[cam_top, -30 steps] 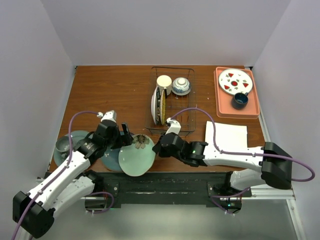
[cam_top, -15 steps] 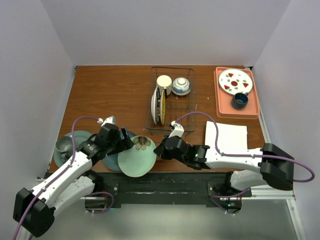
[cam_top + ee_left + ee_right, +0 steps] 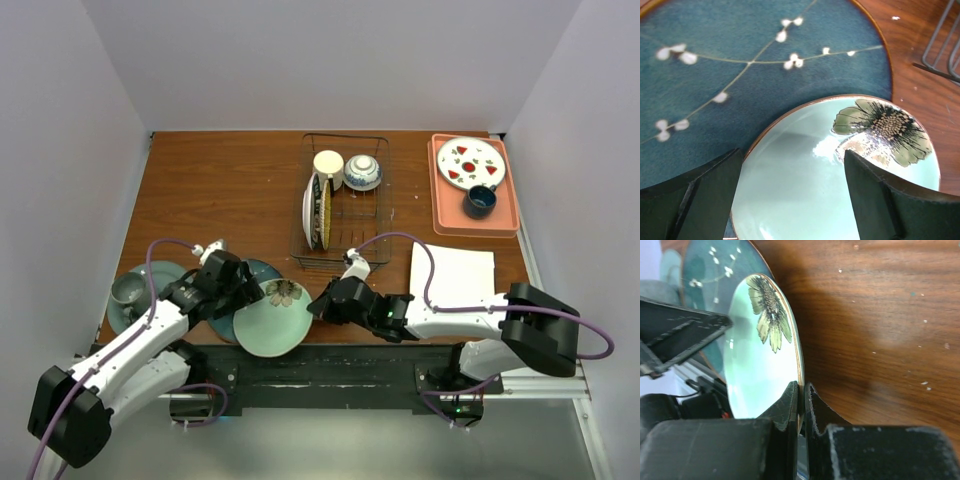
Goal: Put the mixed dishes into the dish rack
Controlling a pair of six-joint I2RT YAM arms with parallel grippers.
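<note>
The pale green flower plate is held up, tilted, above the near table edge, overlapping the teal-blue plate. My right gripper is shut on the green plate's right rim. My left gripper is open just above the green plate's left part, one finger at each side. The teal-blue plate fills the view behind it. The dish rack holds the cream mug, the blue-white bowl and upright plates. The white square plate lies right of the rack.
A pink tray at the back right carries a white plate with red marks and a dark blue cup. A grey-green plate with a small grey cup sits at the near left. My left finger shows in the right wrist view.
Both grippers have shifted toward the near edge. My left gripper has come over the green plate. My right gripper has kept its hold on the rim.
</note>
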